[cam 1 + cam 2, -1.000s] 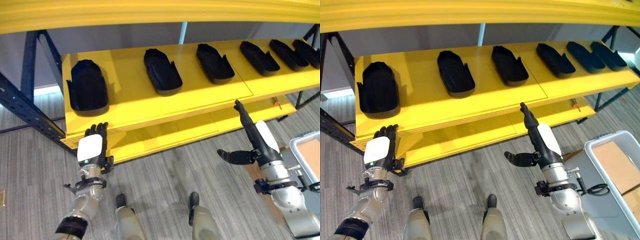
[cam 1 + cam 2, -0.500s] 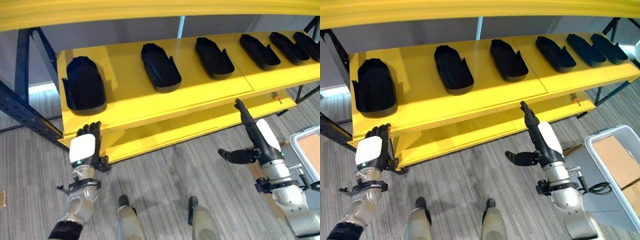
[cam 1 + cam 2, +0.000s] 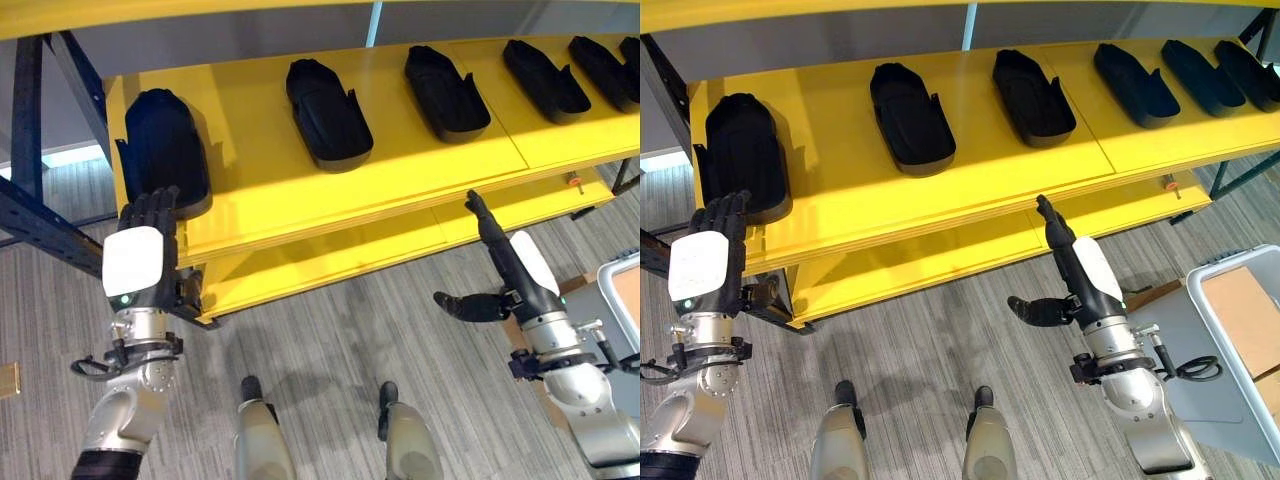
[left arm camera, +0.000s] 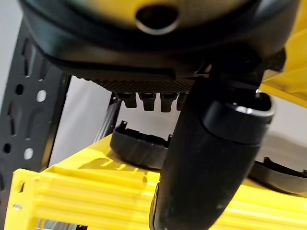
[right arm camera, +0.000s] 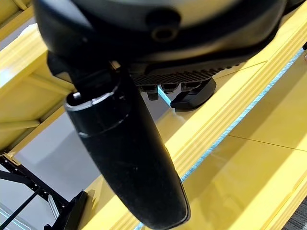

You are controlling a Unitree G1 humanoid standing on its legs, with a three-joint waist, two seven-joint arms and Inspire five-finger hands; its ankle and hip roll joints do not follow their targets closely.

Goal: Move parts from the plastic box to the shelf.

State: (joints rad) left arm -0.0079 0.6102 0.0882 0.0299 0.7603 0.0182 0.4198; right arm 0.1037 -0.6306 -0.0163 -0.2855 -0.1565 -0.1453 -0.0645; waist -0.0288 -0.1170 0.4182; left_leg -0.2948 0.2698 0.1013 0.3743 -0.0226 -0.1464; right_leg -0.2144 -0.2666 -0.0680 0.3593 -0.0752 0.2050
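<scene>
Several black moulded parts lie in a row on the yellow shelf (image 3: 262, 190); the leftmost part (image 3: 160, 140) sits near the shelf's left end, another part (image 3: 325, 115) beside it. My left hand (image 3: 132, 262) is raised in front of the shelf edge just below the leftmost part, fingers straight, holding nothing. In the left wrist view that part (image 4: 139, 146) shows past the thumb (image 4: 206, 158). My right hand (image 3: 520, 275) hovers before the lower shelf (image 3: 330, 262), open and empty, fingers pointing at the shelf edge. The grey plastic box (image 3: 1225, 375) stands at the far right.
A dark blue rack upright (image 3: 40, 215) stands left of my left hand. Brown cardboard (image 3: 1245, 310) lies inside the box. A yellow beam runs overhead. Grey floor stretches in front of the rack.
My left hand has risen from below the shelf edge to level with it, by the leftmost part. The camera has shifted a little. My right hand has hardly moved.
</scene>
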